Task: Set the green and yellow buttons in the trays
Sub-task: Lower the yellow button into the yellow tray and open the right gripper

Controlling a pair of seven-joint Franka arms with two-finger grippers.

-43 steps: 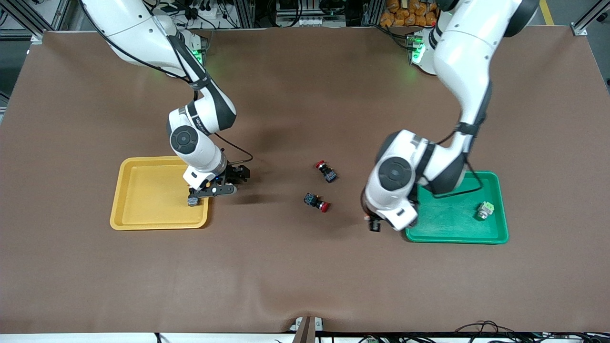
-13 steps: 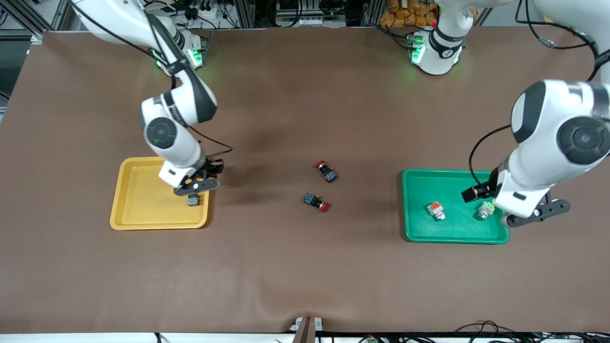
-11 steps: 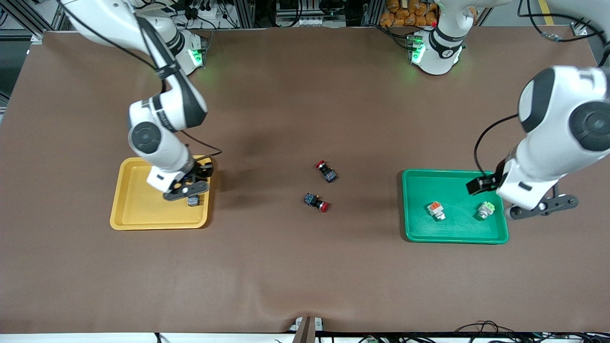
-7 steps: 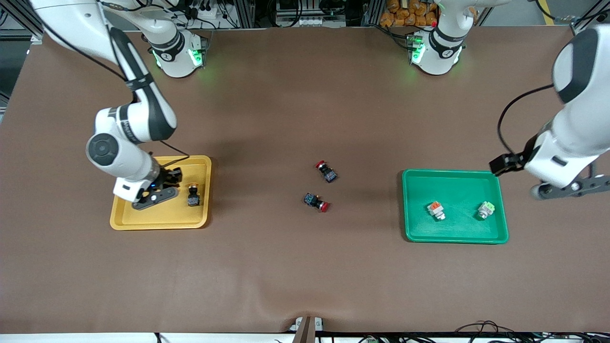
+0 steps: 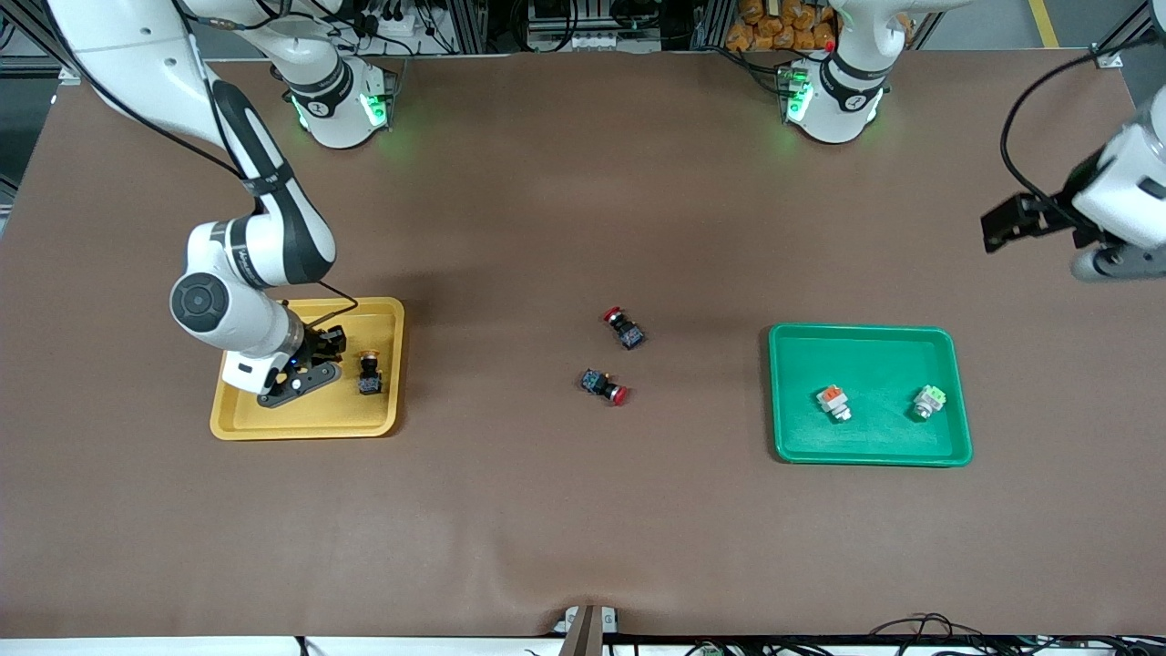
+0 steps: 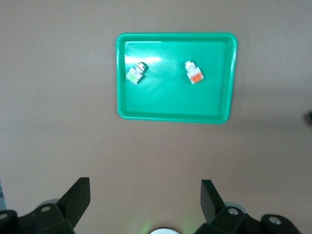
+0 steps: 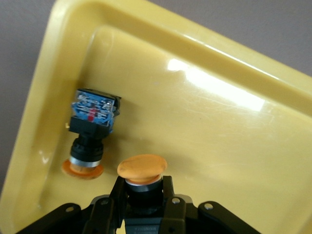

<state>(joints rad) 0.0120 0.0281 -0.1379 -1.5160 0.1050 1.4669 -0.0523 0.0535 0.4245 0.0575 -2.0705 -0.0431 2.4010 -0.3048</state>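
While the right tool [image 7: 141, 195] is closed on a yellow-capped button [image 7: 142, 169] low over the yellow tray [image 5: 273, 424], surely to set it beside the button [image 5: 368, 374] lying there, the left tool [image 6: 145, 202] hangs wide open and empty over the tabletop [image 5: 583, 510], since the green tray [image 5: 865, 451] has two white buttons [image 5: 833, 404]
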